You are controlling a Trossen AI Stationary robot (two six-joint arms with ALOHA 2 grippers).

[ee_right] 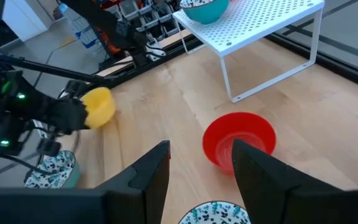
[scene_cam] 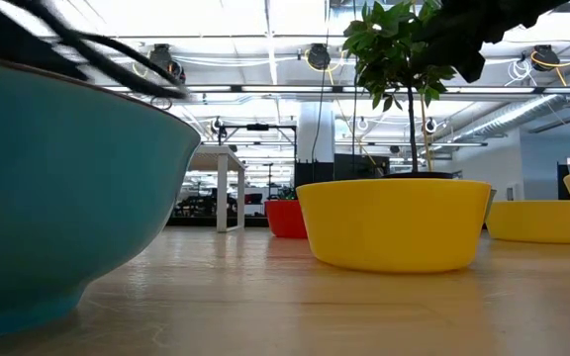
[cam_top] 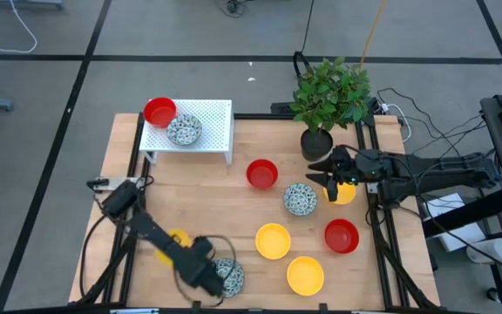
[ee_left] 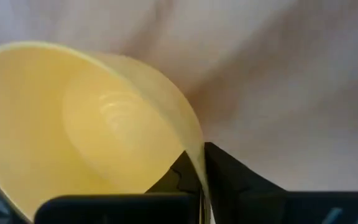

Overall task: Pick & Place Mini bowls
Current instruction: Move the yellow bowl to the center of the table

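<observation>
My left gripper (cam_top: 188,247) is shut on a yellow mini bowl (cam_top: 178,237), near the table's near left corner, above and beside a speckled bowl (cam_top: 230,277). The held bowl also shows in the right wrist view (ee_right: 98,107). My right gripper (cam_top: 326,172) hangs open over the table's right side, touching nothing, above a speckled bowl (cam_top: 301,199) and a yellow bowl (cam_top: 345,194). Looking past its fingers (ee_right: 201,152), a red bowl (ee_right: 239,140) stands on the wood. Two more yellow bowls (cam_top: 273,241) (cam_top: 305,275) and a red bowl (cam_top: 342,235) rest on their bases. My left gripper pinches the yellow bowl's rim (ee_left: 193,146), with one finger (ee_left: 173,177) inside the bowl and the other (ee_left: 229,171) outside its wall. The bowl is tipped on its side with its opening toward the wrist, and it appears lifted clear of the table (ee_right: 98,107).
A white perforated rack (cam_top: 220,122) at the far left carries a red bowl (cam_top: 159,111) and a speckled bowl (cam_top: 184,130). A black plant pot (cam_top: 317,142) with a leafy plant stands at the far edge, close to my right arm. Bare wood lies at the table's middle left.
</observation>
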